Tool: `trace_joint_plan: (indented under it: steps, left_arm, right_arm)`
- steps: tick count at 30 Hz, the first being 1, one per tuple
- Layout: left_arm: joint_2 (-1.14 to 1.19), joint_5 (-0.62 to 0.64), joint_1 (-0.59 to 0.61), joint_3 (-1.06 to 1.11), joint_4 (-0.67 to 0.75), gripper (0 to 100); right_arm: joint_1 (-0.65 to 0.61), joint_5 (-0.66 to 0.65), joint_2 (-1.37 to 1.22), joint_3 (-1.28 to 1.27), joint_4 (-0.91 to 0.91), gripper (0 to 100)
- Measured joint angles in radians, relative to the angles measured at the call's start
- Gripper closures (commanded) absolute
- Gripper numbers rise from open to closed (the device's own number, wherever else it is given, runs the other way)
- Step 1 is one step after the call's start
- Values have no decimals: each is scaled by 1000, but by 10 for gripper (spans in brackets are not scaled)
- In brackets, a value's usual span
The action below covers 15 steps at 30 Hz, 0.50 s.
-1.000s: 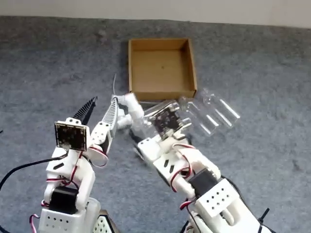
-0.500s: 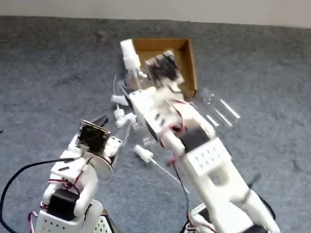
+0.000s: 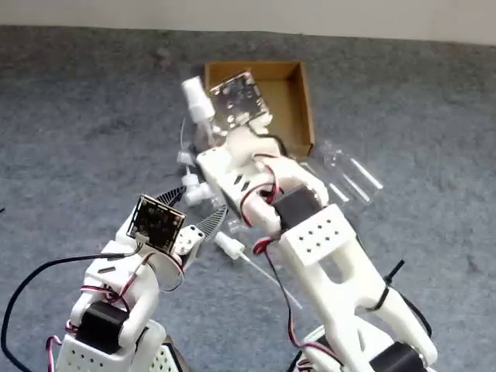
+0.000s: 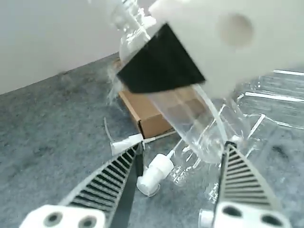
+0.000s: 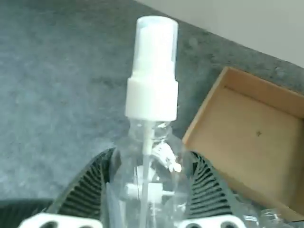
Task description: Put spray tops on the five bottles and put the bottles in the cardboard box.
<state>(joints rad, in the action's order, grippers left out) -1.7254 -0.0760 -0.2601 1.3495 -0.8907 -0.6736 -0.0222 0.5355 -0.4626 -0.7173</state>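
clear capped bottle clamped in right claw by cardboard box — left claw apart.

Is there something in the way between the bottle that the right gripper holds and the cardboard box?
Nothing visible does. The right gripper holds the capped bottle close by the rim of the cardboard box, and no object shows between them.

I see the grey carpeted table carrying the cardboard box, clear bottles lying beside it, and loose spray tops.
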Motion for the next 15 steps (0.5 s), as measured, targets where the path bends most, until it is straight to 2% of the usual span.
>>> trace_joint_plan:
  steps: [5, 15]
  left_arm:
    - [-11, 0, -6, 0, 15, 784]
    - [-2, 2, -5, 11, 66, 808]
  right_arm:
    - [-14, 46, 106, -37, -12, 995]
    - [-12, 57, 227, -43, -110, 995]
